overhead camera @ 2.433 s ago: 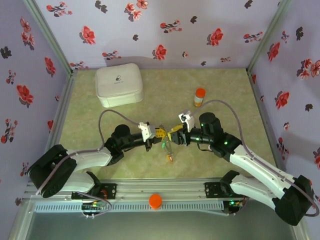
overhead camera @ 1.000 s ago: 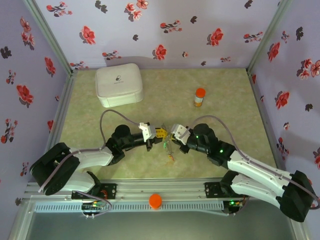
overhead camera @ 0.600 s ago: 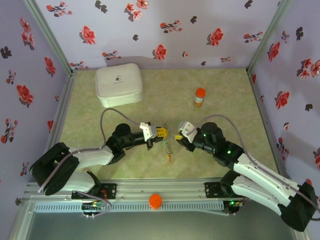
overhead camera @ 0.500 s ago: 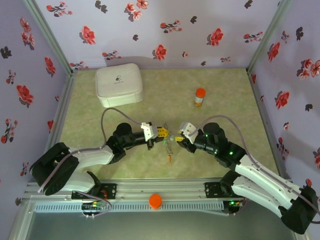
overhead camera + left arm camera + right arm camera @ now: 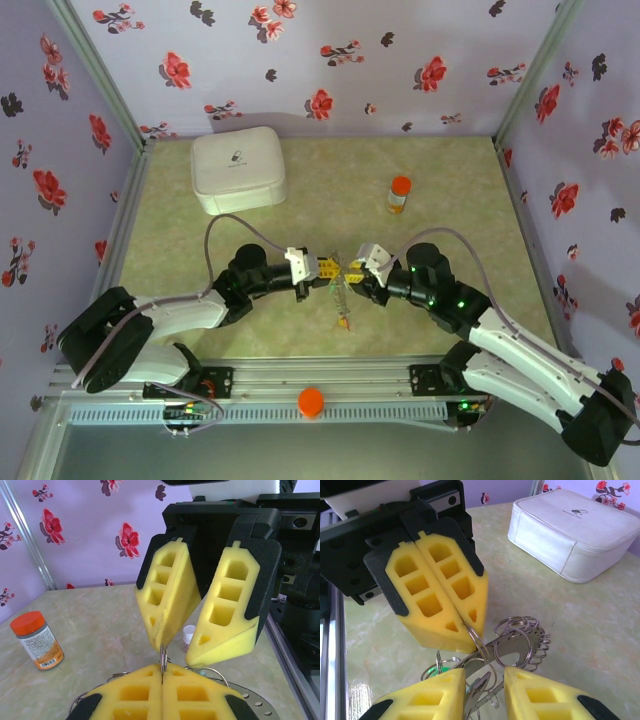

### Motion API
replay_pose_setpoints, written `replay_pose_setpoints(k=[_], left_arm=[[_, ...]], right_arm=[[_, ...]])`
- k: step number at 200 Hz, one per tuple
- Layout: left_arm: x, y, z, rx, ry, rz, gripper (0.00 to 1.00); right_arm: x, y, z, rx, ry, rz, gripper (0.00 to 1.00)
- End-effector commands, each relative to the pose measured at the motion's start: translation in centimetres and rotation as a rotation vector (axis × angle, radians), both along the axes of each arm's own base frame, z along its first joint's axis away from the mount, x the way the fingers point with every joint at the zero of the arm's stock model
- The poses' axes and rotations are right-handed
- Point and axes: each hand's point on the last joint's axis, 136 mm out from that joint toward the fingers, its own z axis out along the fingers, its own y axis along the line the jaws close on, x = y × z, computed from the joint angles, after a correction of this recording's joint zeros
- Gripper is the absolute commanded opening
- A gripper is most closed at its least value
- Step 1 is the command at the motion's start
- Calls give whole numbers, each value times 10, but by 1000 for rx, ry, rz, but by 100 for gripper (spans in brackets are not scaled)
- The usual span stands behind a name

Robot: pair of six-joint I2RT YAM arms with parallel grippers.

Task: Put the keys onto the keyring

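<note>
Top view: left hand (image 5: 328, 268) and right hand (image 5: 353, 273) meet tip to tip at mid-surface (image 5: 450, 210), left arm reaching in from 9 o'clock and right from 3 o'clock. The keys (image 5: 344, 312) dangle just toward 6 o'clock of the meeting point; colours are too small to sort here. White case (image 5: 238, 170) sits well apart at 11 o'clock, orange-capped bottle (image 5: 399, 194) at 1 o'clock. Left wrist view: the left hand's pads are pressed together on a thin metal loop, taken for the keyring (image 5: 163, 657), seen edge-on and standing at 12 o'clock from the pads. The right hand's two pads are spread apart above it, one tip just beside the loop. A small white cap (image 5: 189, 634) lies beyond on the surface. Right wrist view: the right hand's pads are parted, with metal strips and loops lying in the gap and no pinch evident. The closed left pads sit at 11 o'clock, a cluster of small rings (image 5: 520, 637) at 1 o'clock, a green key head at 9 o'clock. Judgement: the loop's long axis runs 12 to 6 through the right hand's gap. The right hand is the free one and nearest the keys, so threading depends on its alignment with that loop.
</note>
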Motion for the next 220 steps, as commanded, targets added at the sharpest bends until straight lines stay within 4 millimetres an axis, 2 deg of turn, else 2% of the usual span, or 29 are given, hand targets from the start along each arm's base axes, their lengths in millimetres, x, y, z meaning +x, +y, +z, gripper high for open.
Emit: replay_pose_setpoints(k=[1,70,79,92,116,129,134,144,165,174,220], left_arm=[[-8,-3,30,-72,-68,-43,0],[-16,-3,33,-75,-62,-85,0],[-17,-2,34,-78,-63,-88,0],[-17,-2,35,-83,-70,-87,0],[-14,-1,32,-77,-66,-70,0],[-7,1,28,-69,-52,-20,28],[-5,2,25,-60,-59,-3,32],[0,5,16,-12,-68,30,33],[1,12,-20,202,-57,42,32],[1,14,-26,250,-64,43,31],[4,11,-20,242,-121,51,31]], right_arm=[[-2,8,27,81,-18,34,27],[-3,15,24,76,-3,67,17],[-4,16,24,81,-1,77,13],[-7,17,24,84,5,95,0],[-12,19,24,79,11,127,0],[-10,18,23,58,2,118,0],[-7,16,23,45,-5,102,0],[-2,13,19,0,-15,79,0],[2,7,10,-127,-27,71,0],[2,5,5,-182,-23,79,0],[-2,8,-1,-363,-75,138,0]])
